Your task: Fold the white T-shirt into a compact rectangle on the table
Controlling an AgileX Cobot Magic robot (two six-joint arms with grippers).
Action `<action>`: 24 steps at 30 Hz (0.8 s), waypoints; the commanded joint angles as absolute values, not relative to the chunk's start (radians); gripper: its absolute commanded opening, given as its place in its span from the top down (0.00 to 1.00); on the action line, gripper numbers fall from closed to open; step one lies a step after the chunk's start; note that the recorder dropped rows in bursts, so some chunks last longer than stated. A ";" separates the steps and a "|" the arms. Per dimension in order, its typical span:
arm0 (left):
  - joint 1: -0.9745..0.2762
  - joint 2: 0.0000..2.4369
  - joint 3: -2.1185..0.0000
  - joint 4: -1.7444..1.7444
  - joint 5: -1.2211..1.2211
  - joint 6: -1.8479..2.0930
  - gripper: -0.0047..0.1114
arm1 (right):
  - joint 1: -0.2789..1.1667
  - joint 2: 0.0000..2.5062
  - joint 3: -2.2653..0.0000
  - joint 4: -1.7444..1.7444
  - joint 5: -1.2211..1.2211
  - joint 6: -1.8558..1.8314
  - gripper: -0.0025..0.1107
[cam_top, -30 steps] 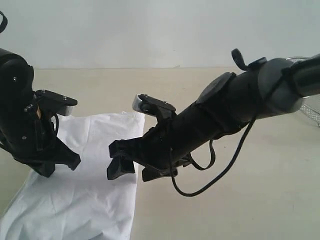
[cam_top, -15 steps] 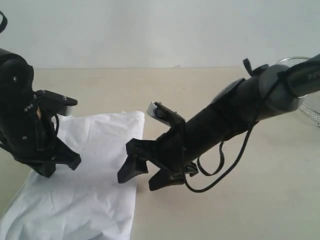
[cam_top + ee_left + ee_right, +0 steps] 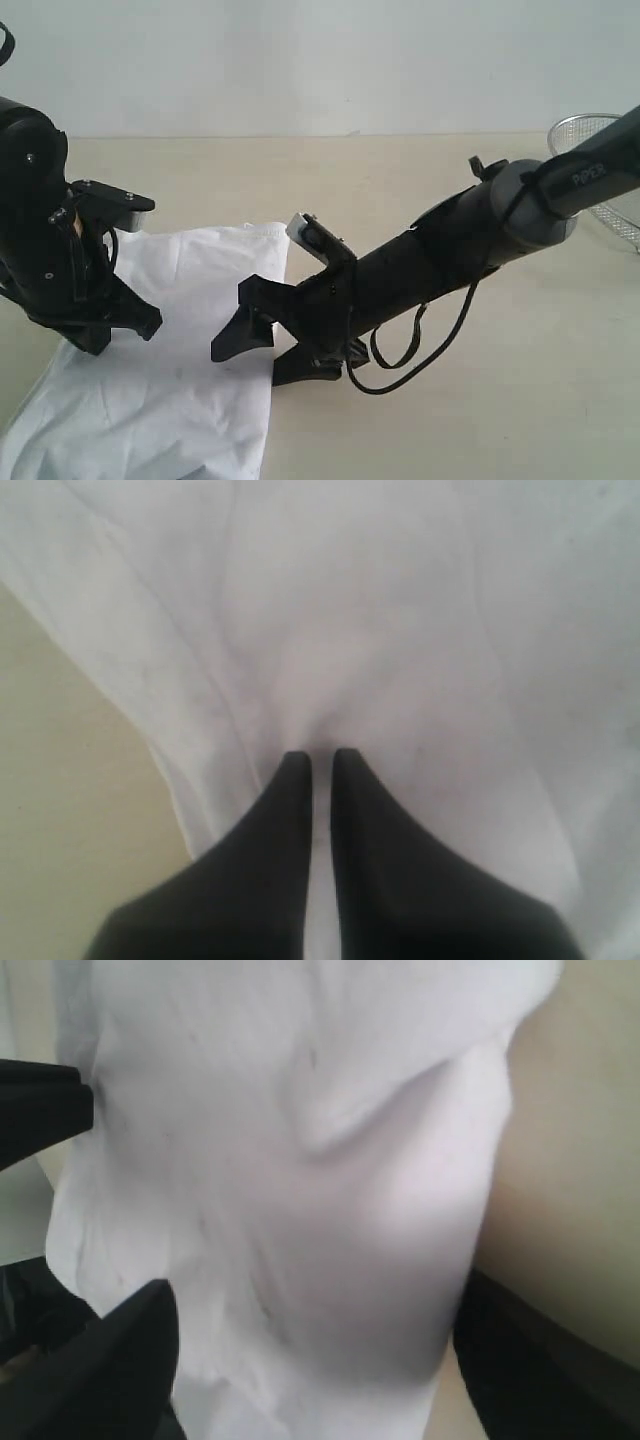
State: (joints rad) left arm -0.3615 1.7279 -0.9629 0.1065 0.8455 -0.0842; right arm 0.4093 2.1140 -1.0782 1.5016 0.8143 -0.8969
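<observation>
Nearest you, the white T-shirt (image 3: 190, 400) lies on the surface (image 3: 450, 420) as a long pale band. Only plain white cloth shows, with no lettering, and its near end below both grippers is rumpled and spreads unevenly.

A little further in, your left gripper (image 3: 320, 758) is closed just above the shirt, near its outer edge. Creases run beneath its tips, but it is holding no cloth. Across the band from it, your right gripper (image 3: 245, 368) is partly open. One finger hangs over the cloth and the other over bare surface just outside the shirt's edge, so the edge sits between the jaws with nothing gripped.

Beyond both grippers, the shirt's far edge lies fairly straight and flat. Well past the right gripper's arm stands a wire basket (image 3: 592, 122), clear of the work.

Judging by the narrow shape, the lengthwise folding seems done. The band is far too long to be a compact rectangle, so at least one end-over-end fold is left, and the near end needs smoothing too.
</observation>
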 commanded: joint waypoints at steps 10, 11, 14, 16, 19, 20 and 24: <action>-0.360 1.719 -0.966 0.090 0.845 -0.086 0.92 | 0.489 2.189 -1.160 1.558 0.769 -0.942 0.45; -0.360 1.719 -0.966 0.090 0.845 -0.086 0.92 | 0.489 2.189 -1.159 1.560 0.767 -0.942 0.52; -0.360 1.712 -0.966 0.090 0.845 -0.086 0.92 | 0.489 2.189 -1.159 1.561 0.753 -0.964 0.90; -0.360 1.686 -0.966 0.090 0.850 -0.086 0.92 | 0.487 2.186 -1.165 1.556 0.745 -0.987 0.97; -0.360 1.597 -0.966 0.090 0.861 -0.090 0.92 | 0.487 2.186 -1.211 1.527 0.785 -0.983 0.98; -0.360 1.567 -0.966 0.088 0.875 -0.093 0.92 | 0.487 2.186 -1.229 1.525 0.799 -0.983 0.98; -0.360 1.391 -0.966 0.083 0.942 -0.101 0.92 | 0.487 2.186 -1.353 1.382 0.801 -0.867 0.98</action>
